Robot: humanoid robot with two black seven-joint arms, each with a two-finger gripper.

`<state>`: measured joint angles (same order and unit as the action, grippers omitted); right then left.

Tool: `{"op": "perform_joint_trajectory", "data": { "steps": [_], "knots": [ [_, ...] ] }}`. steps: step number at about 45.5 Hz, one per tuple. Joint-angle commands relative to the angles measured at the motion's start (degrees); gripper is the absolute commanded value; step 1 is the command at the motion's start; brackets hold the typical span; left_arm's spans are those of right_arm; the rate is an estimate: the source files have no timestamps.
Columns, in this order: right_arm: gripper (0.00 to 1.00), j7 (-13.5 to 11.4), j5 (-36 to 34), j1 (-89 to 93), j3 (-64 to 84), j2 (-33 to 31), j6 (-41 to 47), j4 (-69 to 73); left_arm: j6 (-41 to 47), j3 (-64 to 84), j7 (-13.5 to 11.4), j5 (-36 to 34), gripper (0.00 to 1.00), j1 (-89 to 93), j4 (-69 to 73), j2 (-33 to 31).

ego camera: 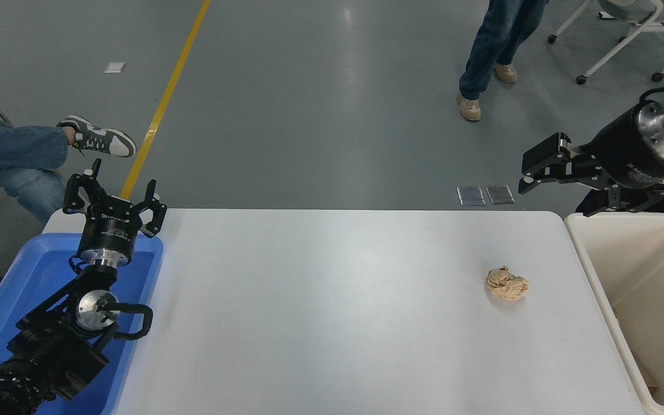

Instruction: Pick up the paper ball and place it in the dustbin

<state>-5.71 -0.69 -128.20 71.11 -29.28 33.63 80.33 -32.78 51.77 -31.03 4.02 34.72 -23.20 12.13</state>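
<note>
The tan, wrinkly paper ball (506,283) lies on the white table (320,311), right of centre. To its right, past the table's edge, stands the cream-white dustbin (592,266), which looks hollow and deep. My right gripper (559,192) hangs open with nothing in it above the table's far right corner and the dustbin's far rim. It is well beyond and above the ball and points left. My left gripper (114,195) is parked open over the blue tray at the lower left.
A shallow blue tray (3,300) sits at the table's left end under the left arm. A seated person's legs and shoe (97,135) are at the far left. Another person's legs (490,52) stand beyond the table, near a wheeled chair (626,29).
</note>
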Motion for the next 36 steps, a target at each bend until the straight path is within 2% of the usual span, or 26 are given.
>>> {"op": "perform_joint_trajectory", "data": {
  "steps": [1,17,36],
  "knots": [
    [1.00,0.00,0.61,6.72,-0.10,2.03,-6.29,-5.45,0.00,0.00,0.00,0.02,0.99,0.00,0.00,0.00],
    [1.00,-0.09,0.17,18.41,0.26,6.95,-23.34,-10.37,0.00,0.00,0.00,0.02,0.99,0.00,0.00,0.00],
    [1.00,-0.09,-0.45,31.33,-1.67,8.01,-28.71,-16.70,0.00,0.00,0.00,0.02,0.99,0.00,0.00,0.00]
  ]
}}
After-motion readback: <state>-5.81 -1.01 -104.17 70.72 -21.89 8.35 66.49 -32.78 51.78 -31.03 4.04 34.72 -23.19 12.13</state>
